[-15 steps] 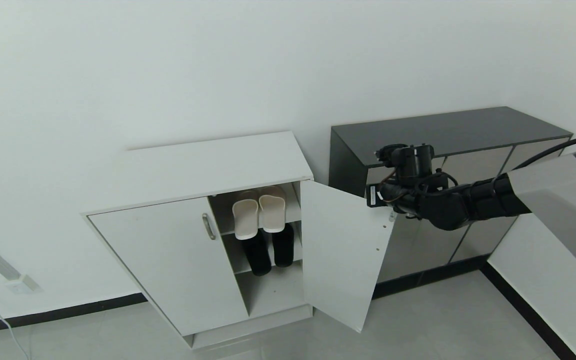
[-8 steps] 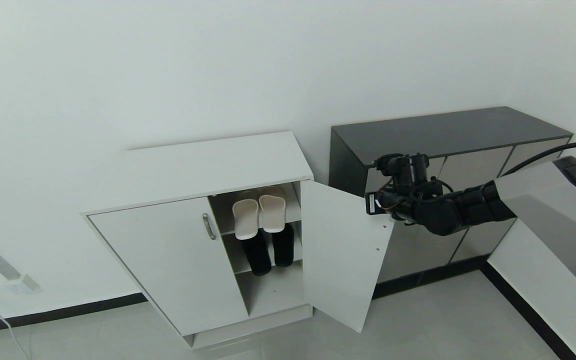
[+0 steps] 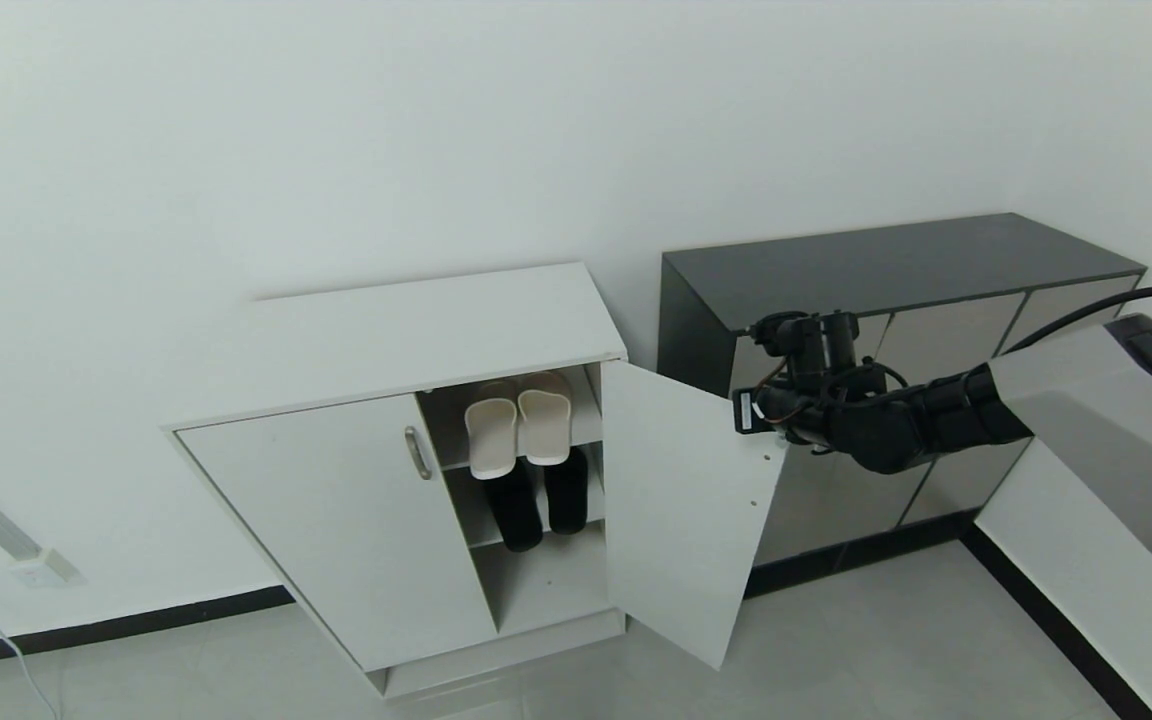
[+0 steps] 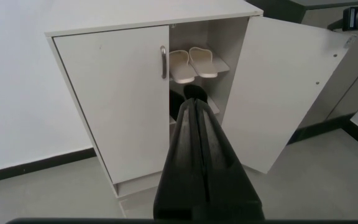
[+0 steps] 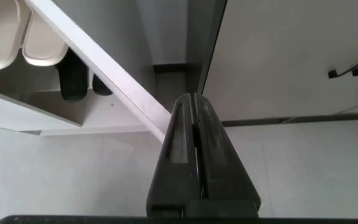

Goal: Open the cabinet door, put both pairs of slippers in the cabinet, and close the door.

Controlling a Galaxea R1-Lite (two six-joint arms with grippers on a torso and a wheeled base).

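Evidently the last step of the task is in hand. The right gripper (image 5: pixel 194 99) is seen with its jaws pressed flat together and nothing held between them. Just ahead of the jaw tips, the free edge of the open cabinet door (image 5: pixel 107 71) is seen; whether it is actually touched cannot be told. In the head view the same jaws are placed at the door's outer face, near its upper free corner, so a push toward the cabinet (image 3: pixel 416 330) would be expected to swing the panel shut. The left gripper (image 4: pixel 194 102) is likewise shown with jaws closed on nothing, and the cabinet is found well apart from it, straight ahead of its tips.

Farther beyond the right jaws, past the door, both pairs are found inside the open compartment. The white slippers (image 3: pixel 518 430) are laid side by side on the upper shelf (image 3: pixel 586 430), and the black slippers (image 3: pixel 536 505) are set one level lower. Neither pair is touched by either gripper. Farthest from the right jaws, the other door (image 3: pixel 336 520) is shut, with its handle (image 3: pixel 417 452) beside the opening.

Opening and loading are therefore judged done. Only the closing is left, and the door is not yet near its frame. A steady push along its swing is judged to be needed, with the jaw tips kept on the panel.
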